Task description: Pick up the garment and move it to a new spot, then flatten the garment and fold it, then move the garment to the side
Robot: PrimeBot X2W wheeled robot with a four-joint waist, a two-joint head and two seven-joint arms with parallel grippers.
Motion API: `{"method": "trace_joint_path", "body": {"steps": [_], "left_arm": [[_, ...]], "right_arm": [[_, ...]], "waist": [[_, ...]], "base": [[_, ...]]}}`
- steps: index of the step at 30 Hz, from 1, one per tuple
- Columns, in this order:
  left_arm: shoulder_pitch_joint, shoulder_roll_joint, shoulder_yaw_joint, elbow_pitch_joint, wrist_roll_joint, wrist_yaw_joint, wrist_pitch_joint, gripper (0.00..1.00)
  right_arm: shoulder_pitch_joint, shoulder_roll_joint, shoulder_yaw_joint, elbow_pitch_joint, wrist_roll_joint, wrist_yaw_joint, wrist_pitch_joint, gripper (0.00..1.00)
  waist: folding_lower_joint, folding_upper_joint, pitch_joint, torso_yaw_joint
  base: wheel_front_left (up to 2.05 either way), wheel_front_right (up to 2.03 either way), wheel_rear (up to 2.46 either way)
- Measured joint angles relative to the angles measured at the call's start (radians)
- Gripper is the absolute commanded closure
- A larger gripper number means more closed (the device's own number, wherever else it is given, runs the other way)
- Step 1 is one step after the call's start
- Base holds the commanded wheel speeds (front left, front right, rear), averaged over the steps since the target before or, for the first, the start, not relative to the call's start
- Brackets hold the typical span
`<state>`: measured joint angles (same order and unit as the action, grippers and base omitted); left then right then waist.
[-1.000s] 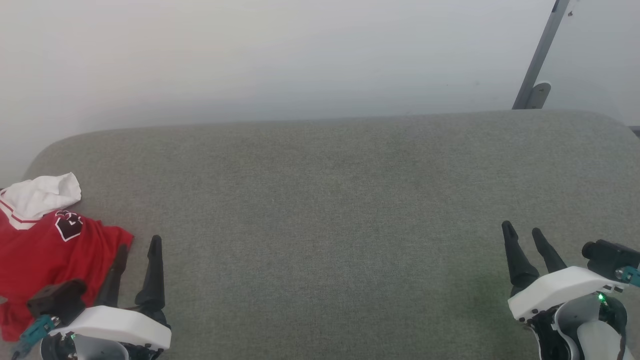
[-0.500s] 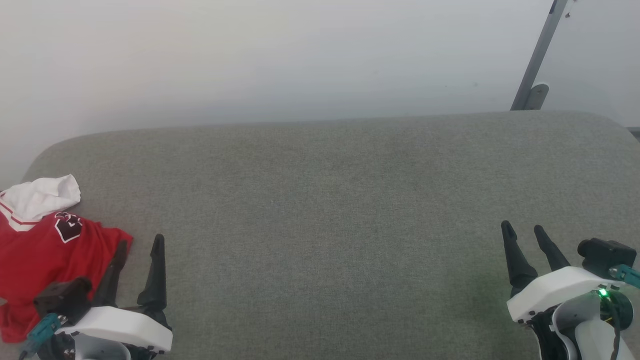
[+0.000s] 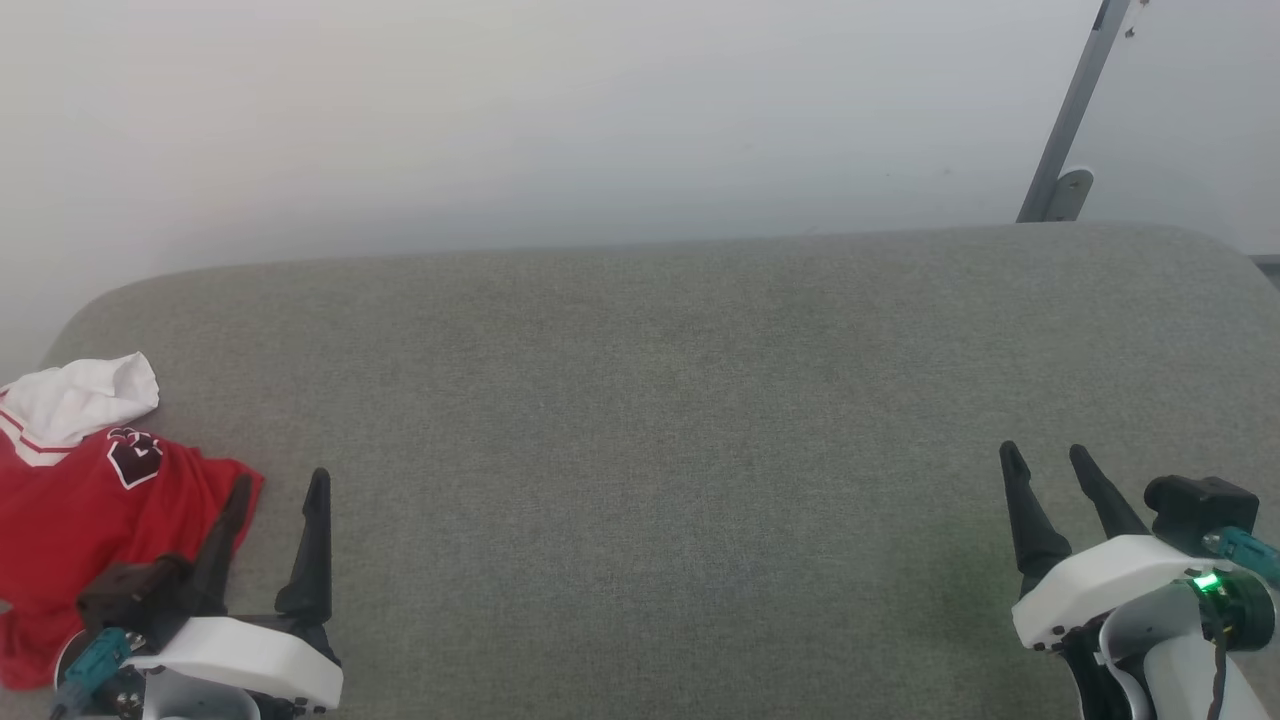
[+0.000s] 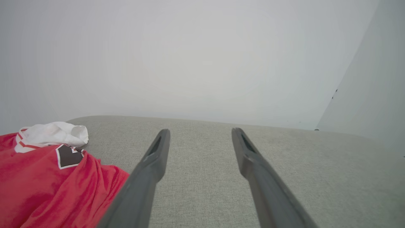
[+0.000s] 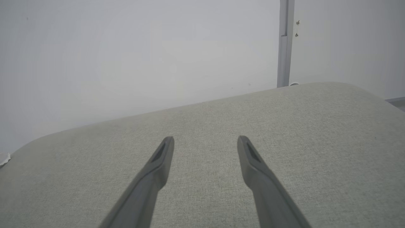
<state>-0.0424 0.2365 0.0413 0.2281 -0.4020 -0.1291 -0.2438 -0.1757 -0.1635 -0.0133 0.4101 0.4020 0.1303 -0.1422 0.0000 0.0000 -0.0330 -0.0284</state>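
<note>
At the grey cushion's [image 3: 640,400] left edge, the garment [image 3: 90,510] runs out of the head view; the left gripper's [image 3: 281,477] wrist covers its near part, and its crumpled black print [image 3: 135,457] is unreadable.

The left gripper [image 4: 199,133] hangs over the grey cushioned surface [image 4: 316,177] with its two dark fingers spread wide and nothing between them. At lower left the garment [image 4: 47,186] lies crumpled (red body, white sleeve, a black patch edged white), its hem beside the left finger.
</note>
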Motion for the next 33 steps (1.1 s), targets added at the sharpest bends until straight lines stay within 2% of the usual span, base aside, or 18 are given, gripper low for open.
{"method": "trace_joint_path", "body": {"steps": [10,33], "left_arm": [[0.002,0.009,-0.007,-0.003,0.052,0.0,-0.016,0.0],[0.007,0.011,-0.018,0.012,0.034,0.0,-0.018,0.0]], "right_arm": [[-0.004,-0.002,0.002,0.0,-0.057,0.0,-0.014,0.0],[-0.004,0.004,0.001,-0.011,-0.059,0.0,-0.015,0.0]], "waist": [[0.0,0.0,-0.005,-0.003],[-0.0001,0.0,-0.005,0.001]], "base": [[0.0,0.0,0.0],[0.0,0.0,0.0]]}}
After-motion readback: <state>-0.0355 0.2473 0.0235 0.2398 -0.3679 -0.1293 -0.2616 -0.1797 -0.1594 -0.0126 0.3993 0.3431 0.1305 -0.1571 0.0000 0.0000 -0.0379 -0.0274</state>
